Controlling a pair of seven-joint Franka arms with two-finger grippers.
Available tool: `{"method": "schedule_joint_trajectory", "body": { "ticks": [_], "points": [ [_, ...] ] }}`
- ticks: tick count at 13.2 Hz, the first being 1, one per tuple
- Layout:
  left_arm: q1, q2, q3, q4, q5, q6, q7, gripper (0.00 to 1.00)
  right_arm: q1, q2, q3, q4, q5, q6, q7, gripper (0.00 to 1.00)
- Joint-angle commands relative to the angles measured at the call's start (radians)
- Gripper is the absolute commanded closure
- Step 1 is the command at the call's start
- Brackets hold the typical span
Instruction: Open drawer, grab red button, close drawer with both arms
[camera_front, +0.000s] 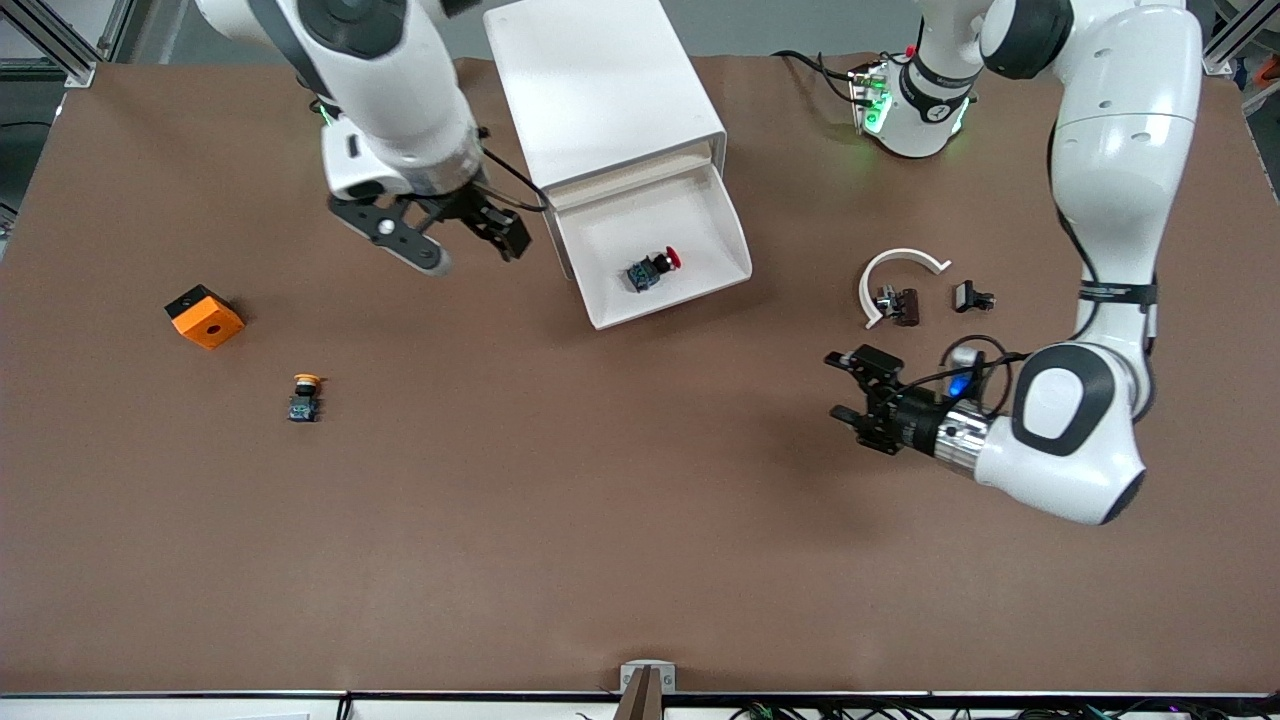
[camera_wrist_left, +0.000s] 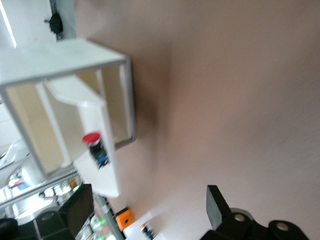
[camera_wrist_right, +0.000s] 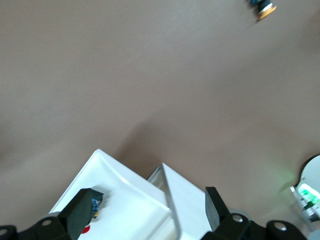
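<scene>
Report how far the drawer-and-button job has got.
Done: the shallow white drawer stands pulled out of the white boxy cabinet. In hand: nothing; the red-capped push button lies in the drawer, the right gripper open beside the drawer. The left gripper is open, empty. Left: grab the button, close the drawer.

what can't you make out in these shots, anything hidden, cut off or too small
- Front view: the white boxy cabinet is cut off by the top edge, and the pulled-out white drawer hides the space under it.
- Front view: the small dark parts beside the white curved ring are too small to identify.
- Left wrist view: the left gripper is cut off by the bottom edge, both fingers visible.
- Left wrist view: the red-capped button is blurred.
</scene>
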Motion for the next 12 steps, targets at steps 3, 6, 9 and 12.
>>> {"method": "schedule_joint_trajectory", "body": {
  "ticks": [3, 6, 9, 12],
  "points": [
    [0.013, -0.024, 0.007, 0.005, 0.166, -0.004, 0.163, 0.0, 0.07, 0.091, -0.012, 0.022, 0.041, 0.101, 0.133, 0.0],
    [0.023, -0.043, 0.059, 0.019, 0.168, 0.009, 0.315, 0.0, 0.103, 0.145, -0.012, 0.022, 0.041, 0.182, 0.223, 0.0],
    [0.013, -0.084, 0.093, 0.027, 0.171, 0.088, 0.322, 0.0, 0.117, 0.192, -0.012, 0.023, 0.038, 0.22, 0.242, 0.0],
    [0.014, -0.116, 0.099, 0.025, 0.174, 0.108, 0.38, 0.0, 0.117, 0.218, -0.012, 0.025, 0.039, 0.256, 0.242, 0.01]
  ]
}}
